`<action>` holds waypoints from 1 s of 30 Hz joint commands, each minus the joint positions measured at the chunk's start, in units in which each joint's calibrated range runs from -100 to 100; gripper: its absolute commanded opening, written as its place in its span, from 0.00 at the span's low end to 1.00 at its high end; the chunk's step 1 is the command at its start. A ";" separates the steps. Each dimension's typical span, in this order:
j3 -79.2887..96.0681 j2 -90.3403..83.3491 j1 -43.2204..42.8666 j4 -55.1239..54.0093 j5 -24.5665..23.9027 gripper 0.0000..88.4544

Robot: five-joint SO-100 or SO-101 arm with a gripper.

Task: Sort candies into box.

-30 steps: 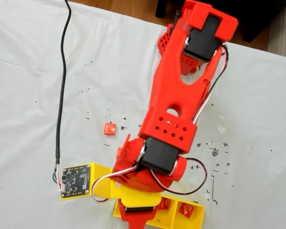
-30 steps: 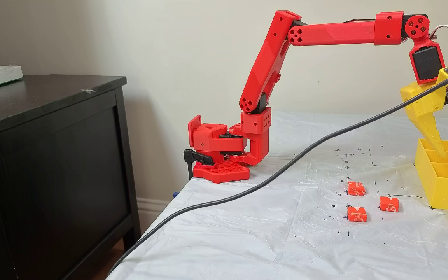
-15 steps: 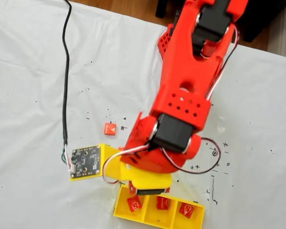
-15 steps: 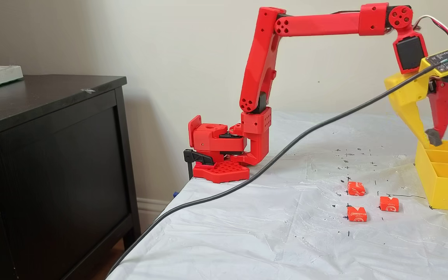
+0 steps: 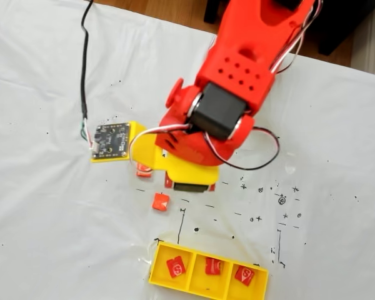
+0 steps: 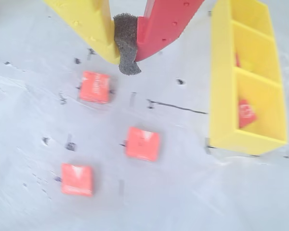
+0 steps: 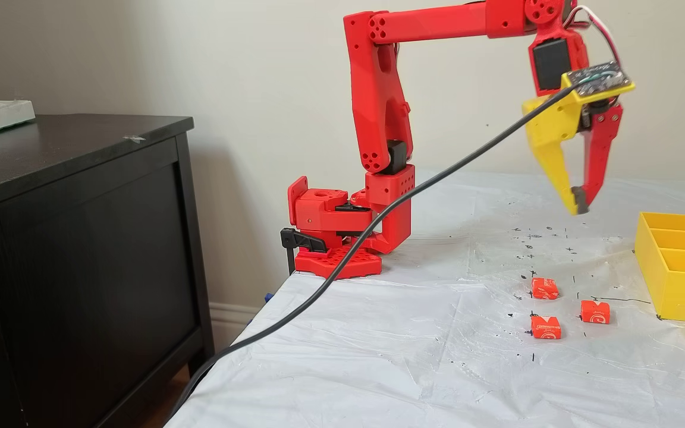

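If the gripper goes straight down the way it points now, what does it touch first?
Probably the bare white table cover, close beside the nearest candy. The gripper is shut and hangs above the cover; depth is unclear, so it could clip that candy.

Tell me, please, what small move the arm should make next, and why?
Probably open the gripper and lower it toward the nearest candy: its tips are shut with nothing between them, three candies lie loose on the white sheet, and the box already holds one per compartment.

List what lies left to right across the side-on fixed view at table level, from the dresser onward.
Dark dresser → red arm base → two candies, one behind the other → third candy → yellow box.
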 commanded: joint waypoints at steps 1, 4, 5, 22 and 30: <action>5.19 -5.38 0.96 -1.05 1.03 0.00; 7.38 -5.97 1.69 -1.05 1.42 0.00; 8.38 -5.72 1.69 -1.30 1.56 0.02; 16.48 -4.02 0.69 -7.93 2.88 0.34; 17.66 -1.39 -0.21 -9.81 2.93 0.35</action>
